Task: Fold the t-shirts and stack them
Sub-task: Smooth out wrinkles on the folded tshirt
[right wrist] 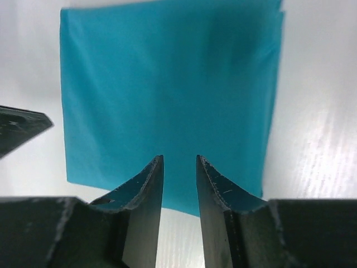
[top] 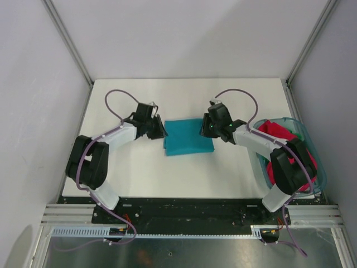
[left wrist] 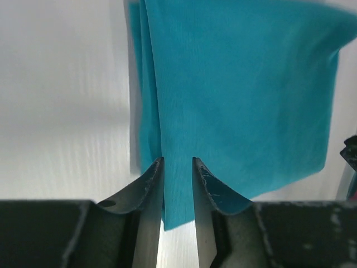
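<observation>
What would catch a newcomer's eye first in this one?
A neatly folded teal t-shirt lies in the middle of the white table, with the left gripper and right gripper at its opposite edges, jaws slightly parted. At the table's right edge, a translucent teal basket holds a crumpled magenta-red t-shirt.

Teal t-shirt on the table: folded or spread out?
Folded. The teal t-shirt lies as a compact rectangle on the table, and the left wrist view shows stacked layer edges along one side.
</observation>
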### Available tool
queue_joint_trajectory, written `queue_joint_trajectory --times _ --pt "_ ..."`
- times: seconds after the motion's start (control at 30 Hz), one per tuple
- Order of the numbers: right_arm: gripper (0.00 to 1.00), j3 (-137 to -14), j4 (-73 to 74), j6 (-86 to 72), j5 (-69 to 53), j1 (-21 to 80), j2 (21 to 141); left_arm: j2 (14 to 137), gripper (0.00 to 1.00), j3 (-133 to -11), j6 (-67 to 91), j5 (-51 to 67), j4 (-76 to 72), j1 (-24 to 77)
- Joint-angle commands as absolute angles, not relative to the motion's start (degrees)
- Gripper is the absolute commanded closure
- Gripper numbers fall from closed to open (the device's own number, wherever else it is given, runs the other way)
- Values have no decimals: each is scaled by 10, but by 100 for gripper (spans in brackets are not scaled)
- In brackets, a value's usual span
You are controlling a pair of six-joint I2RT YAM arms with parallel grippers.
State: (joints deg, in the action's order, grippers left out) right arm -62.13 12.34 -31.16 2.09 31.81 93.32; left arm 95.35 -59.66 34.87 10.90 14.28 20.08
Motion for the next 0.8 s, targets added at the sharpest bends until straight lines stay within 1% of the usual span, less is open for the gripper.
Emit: queue_joint_trajectory --times 0.0,0.1,0.2,0.37,0.63,0.77 --pt "66 -620 103 -306 27 352 953 924 69 -571 372 141 141 231" --pt "66 -620 108 -310 41 363 955 921 71 -578 381 153 139 252" --pt "69 -620 132 -319 61 367 950 927 73 -601 388 163 139 283" --pt "72 -598 163 -330 93 368 911 956 78 -635 402 175 138 335" --pt "72 -526 163 -345 120 365 827 1015 84 -675 409 183 133 370" --pt "67 -493 140 -340 109 354 815 1050 85 -696 403 174 132 370"
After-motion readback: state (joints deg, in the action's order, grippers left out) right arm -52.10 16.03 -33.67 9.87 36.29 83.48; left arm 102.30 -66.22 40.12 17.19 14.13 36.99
